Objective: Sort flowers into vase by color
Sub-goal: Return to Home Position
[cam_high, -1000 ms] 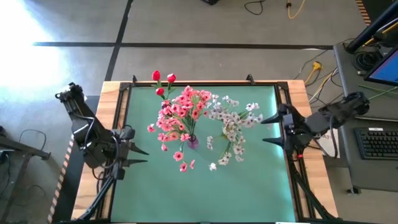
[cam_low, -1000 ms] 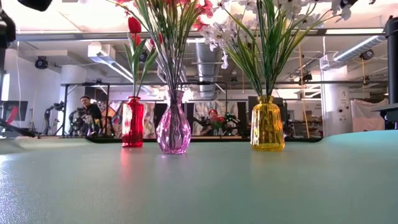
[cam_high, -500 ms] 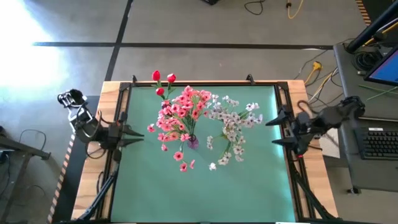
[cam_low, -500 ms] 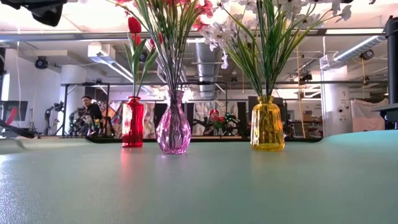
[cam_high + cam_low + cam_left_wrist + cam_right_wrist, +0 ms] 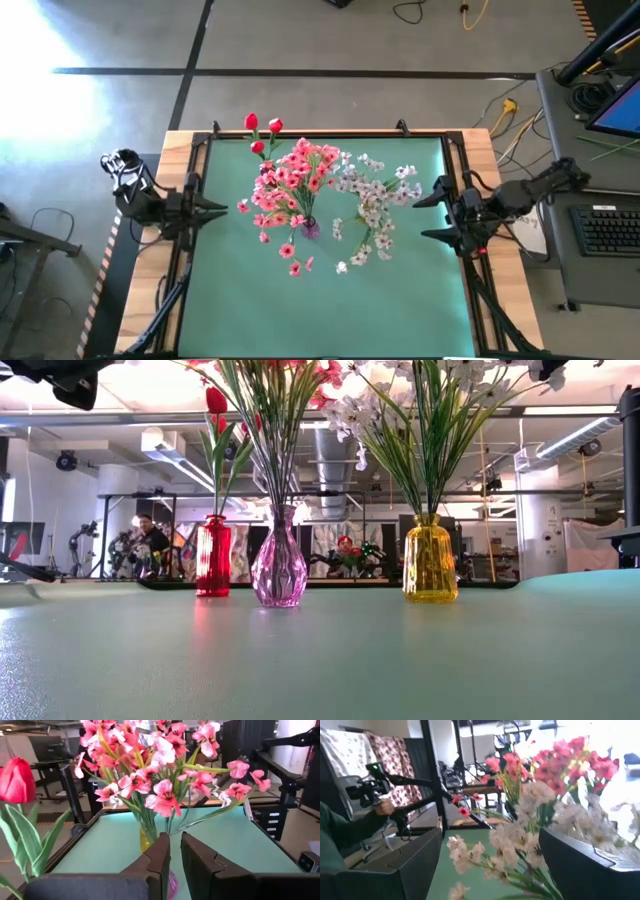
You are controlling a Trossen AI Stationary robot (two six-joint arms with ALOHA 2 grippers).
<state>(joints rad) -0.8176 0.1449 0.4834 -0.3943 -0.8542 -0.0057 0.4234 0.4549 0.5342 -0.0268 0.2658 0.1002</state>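
At the frame's centre, red, pink and white artificial flowers (image 5: 300, 180) stand sorted in coloured glass vases (image 5: 279, 569). The left gripper (image 5: 218, 212) is pinched almost closed, and the right gripper (image 5: 420, 220) gapes empty. Only homing both arms remains, I'd judge.

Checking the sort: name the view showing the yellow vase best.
Low view: the yellow vase stands whole, green stems rising from it. From above, white flowers cover it; the wrist views show mostly blossoms.
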